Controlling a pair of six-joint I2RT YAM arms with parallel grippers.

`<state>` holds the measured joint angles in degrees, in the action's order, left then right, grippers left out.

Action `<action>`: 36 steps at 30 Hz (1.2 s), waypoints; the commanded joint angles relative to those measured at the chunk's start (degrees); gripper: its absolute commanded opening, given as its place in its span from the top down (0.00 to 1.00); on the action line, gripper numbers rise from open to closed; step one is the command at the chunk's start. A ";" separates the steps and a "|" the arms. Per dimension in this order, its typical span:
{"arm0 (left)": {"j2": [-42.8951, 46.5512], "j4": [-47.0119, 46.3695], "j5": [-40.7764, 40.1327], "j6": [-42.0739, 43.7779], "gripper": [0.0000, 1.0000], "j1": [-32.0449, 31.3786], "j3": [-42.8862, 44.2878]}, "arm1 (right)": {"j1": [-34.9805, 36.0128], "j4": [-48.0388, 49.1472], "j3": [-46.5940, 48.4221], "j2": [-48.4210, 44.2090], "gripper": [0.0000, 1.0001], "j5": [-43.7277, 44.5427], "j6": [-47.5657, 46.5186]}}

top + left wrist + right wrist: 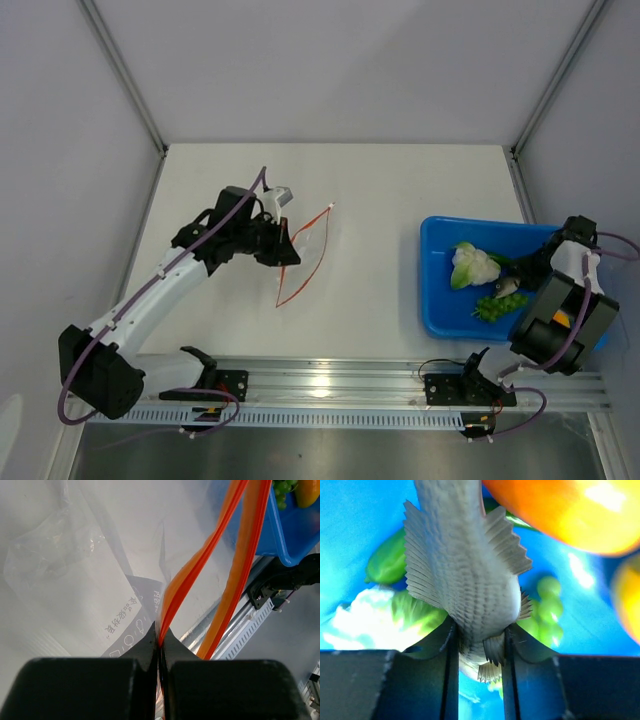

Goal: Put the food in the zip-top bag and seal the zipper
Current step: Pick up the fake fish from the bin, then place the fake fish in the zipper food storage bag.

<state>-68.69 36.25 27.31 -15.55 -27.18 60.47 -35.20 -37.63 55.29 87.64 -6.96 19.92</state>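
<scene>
My left gripper [283, 243] is shut on one orange-red zipper strip [192, 570] of the clear zip-top bag [75, 580] and holds its mouth open above the table [310, 222]. The second strip [240, 570] hangs apart from it. My right gripper [520, 282] is down in the blue tray [440, 300], shut on a grey toy fish [465, 570] near its head end. Around it lie a white-green leafy piece [472, 266], green grapes [493, 307] and yellow-orange fruit [560, 510]. No food shows inside the bag.
The blue tray sits at the right, near the right side wall. A metal rail [330, 385] with both arm bases runs along the near edge. White walls enclose the table on the left, back and right.
</scene>
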 commanded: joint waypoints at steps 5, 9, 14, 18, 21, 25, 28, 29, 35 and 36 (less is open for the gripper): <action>3.38 -1.53 0.64 -1.50 0.99 0.46 -3.24 | 0.57 -10.79 6.40 -13.26 1.00 8.63 1.79; 3.73 -2.06 0.03 -2.37 0.99 0.46 -3.78 | 5.13 -15.00 10.71 -15.04 1.00 8.28 3.19; 2.51 -3.73 -0.51 -4.66 0.99 0.46 -3.87 | 17.95 -20.46 18.79 -13.99 1.00 5.57 12.65; -0.57 -3.90 1.43 -7.99 1.00 0.46 -2.64 | 30.68 -23.10 24.86 -9.52 1.00 3.36 17.33; -2.50 -4.08 1.43 -9.06 0.99 0.46 -2.46 | 37.54 -27.21 30.48 -5.82 1.00 0.82 17.78; -3.56 -4.34 1.08 -9.85 1.00 0.46 -2.90 | 43.44 -32.06 36.81 -0.20 1.00 -3.75 17.26; -3.21 -4.43 -0.50 -9.94 0.99 0.37 -3.07 | 46.88 -36.98 43.05 2.71 1.00 -6.56 15.68; -3.21 -4.35 -0.94 -9.94 0.99 0.37 -2.99 | 47.24 -39.60 44.37 4.72 1.00 -7.70 15.50; -3.21 -2.15 -3.84 -10.20 0.99 0.37 0.08 | 53.28 -46.56 56.32 10.18 1.00 -16.41 10.95; -3.04 -1.54 -4.37 -9.77 0.99 0.29 0.52 | 54.87 -47.70 57.81 11.67 1.00 -16.33 10.06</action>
<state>-72.60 34.24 24.88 -24.91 -27.18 57.41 15.18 -74.94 107.02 97.65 -17.67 33.78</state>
